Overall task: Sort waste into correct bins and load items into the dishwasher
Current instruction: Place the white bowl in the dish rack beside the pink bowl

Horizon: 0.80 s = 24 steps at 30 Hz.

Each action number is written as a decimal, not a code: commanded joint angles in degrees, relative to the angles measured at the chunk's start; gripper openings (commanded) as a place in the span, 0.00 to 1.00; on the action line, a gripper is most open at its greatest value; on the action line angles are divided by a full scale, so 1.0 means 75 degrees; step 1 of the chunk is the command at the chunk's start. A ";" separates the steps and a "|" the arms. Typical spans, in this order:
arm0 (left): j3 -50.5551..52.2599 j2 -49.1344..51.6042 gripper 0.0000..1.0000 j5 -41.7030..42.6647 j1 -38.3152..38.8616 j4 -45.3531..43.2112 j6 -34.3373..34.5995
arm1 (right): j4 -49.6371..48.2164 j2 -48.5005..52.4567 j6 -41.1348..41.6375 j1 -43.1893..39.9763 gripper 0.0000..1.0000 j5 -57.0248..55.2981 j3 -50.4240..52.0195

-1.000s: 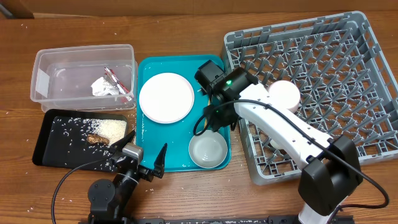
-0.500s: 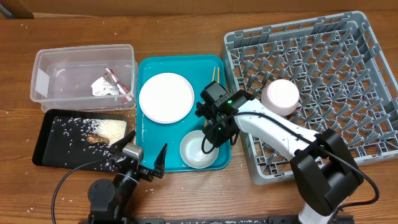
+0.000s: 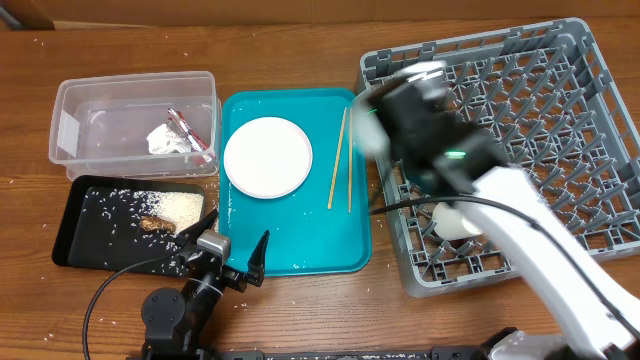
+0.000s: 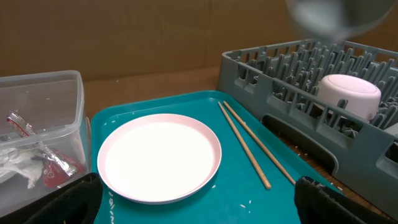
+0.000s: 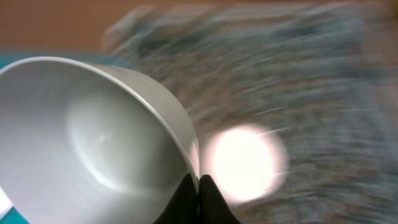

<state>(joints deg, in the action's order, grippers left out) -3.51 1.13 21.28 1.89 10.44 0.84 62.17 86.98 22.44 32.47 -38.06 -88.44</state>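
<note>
Large square grey plastic dish rack (image 3: 560, 110) on the right, one small white bowl (image 4: 348, 93) upside down inside. Teal serving tray (image 3: 300, 250) carries round white-pinkish plate (image 3: 267, 157) and thin wooden chopsticks (image 3: 340, 160). Clear plastic tub (image 3: 80, 95): crumpled red wrapper (image 3: 190, 135), white paper scrap (image 3: 165, 140). Shallow black tray (image 3: 90, 230): rice grains (image 3: 180, 207), brownish lump (image 3: 155, 222). Right gripper (image 5: 198, 190) pinches the rim of a second white bowl (image 5: 93, 137) above the rack, view blurred. Left gripper (image 3: 240, 226) spread apart, empty, near the teal tray's front edge.
</note>
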 commanded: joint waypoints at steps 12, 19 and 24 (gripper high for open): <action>0.0017 -0.0067 1.00 0.0108 0.0035 -0.0006 -0.0090 | 0.0070 0.1536 0.0682 -0.4301 0.04 -0.3835 0.0694; 0.0017 -0.0067 1.00 0.0108 0.0035 -0.0006 -0.0090 | 0.0160 0.2311 0.0382 -0.4354 0.04 -0.3485 0.0699; 0.0017 -0.0067 1.00 0.0108 0.0035 -0.0006 -0.0090 | 0.0224 0.2492 0.0382 -0.3319 0.04 -0.3488 0.0702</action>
<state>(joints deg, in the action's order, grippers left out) -3.51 1.13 21.30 1.89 10.44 0.84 63.66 104.42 25.47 2.63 -64.49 -83.44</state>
